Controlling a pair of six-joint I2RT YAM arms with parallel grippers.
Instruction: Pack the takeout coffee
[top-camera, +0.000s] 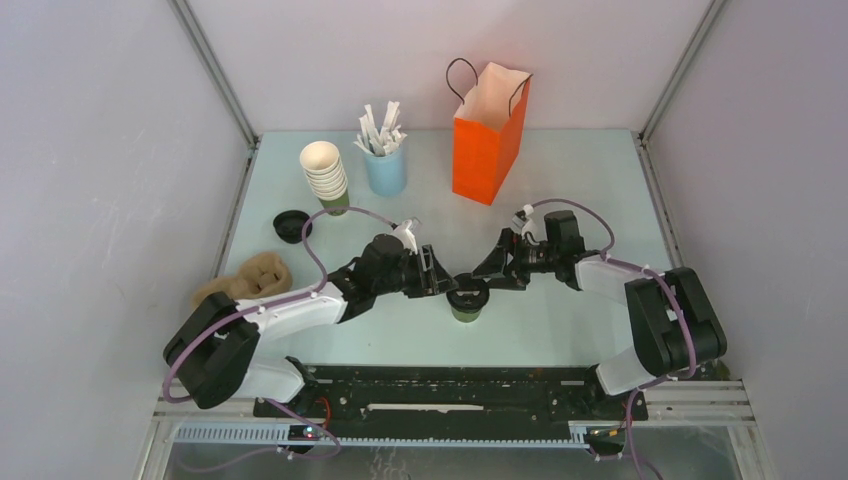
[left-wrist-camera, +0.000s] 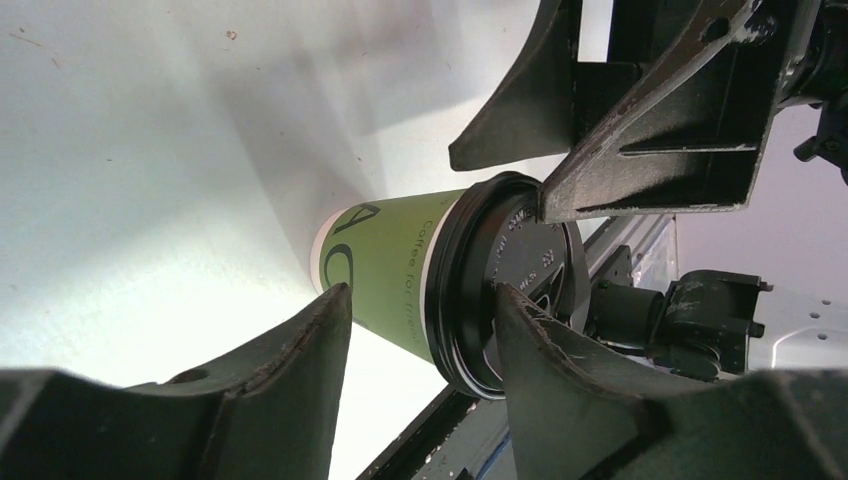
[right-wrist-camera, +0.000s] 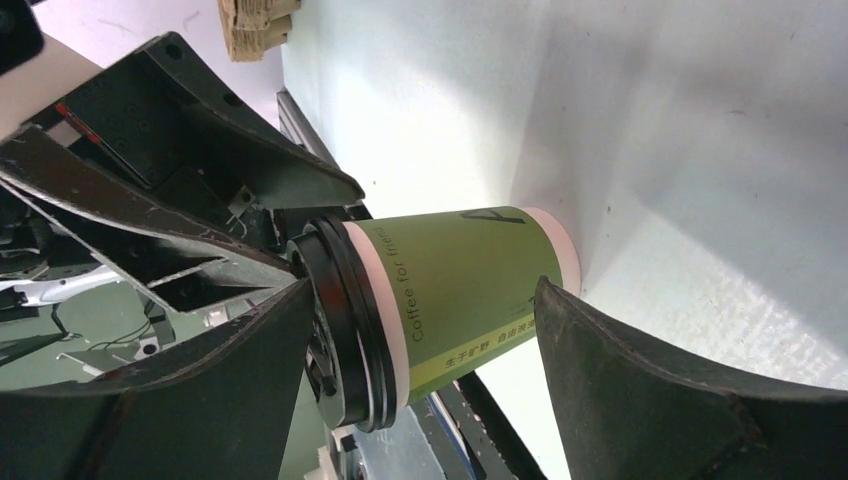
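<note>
The takeout coffee (top-camera: 467, 300) is seen standing upright, its long axis vertical and its black lid (left-wrist-camera: 520, 265) seated on top, at the middle of the table (top-camera: 560, 335) close to the near edge. It is flanked by both arms, with the left gripper (left-wrist-camera: 420, 298) just to its left and the right gripper (right-wrist-camera: 422, 290) just to its right, and neither is clearly nearer. The left jaws are held about half apart, the right jaws wide apart. In each wrist view the cup is framed in the gap, with the fingers spread along its height rather than across its girth. Nothing is gripped, though whether a fingertip touches the lid rim cannot be told. The orange bag (top-camera: 488, 140) is set well apart towards the far edge, so a grip across the cup's sides is judged necessary before any lift.
</note>
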